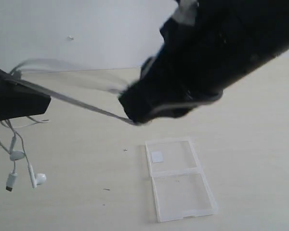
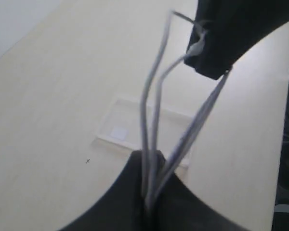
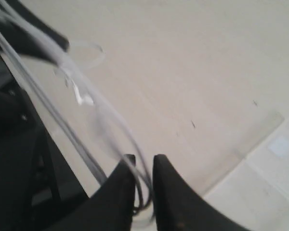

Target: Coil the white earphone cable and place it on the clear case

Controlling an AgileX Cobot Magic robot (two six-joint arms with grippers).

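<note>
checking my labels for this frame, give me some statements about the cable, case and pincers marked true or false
1. The clear case lies opened flat on the table with nothing on it. True.
2. The earbuds rest on the case. False: they are far to its left, apart from it.
3. The white earphone cable stretches from the left pincer to the right pincer. True.
4. The left pincer is open and empty. False: it is shut on several cable strands.
5. The case bears no sticker. False: a white sticker sits on one half.
</note>
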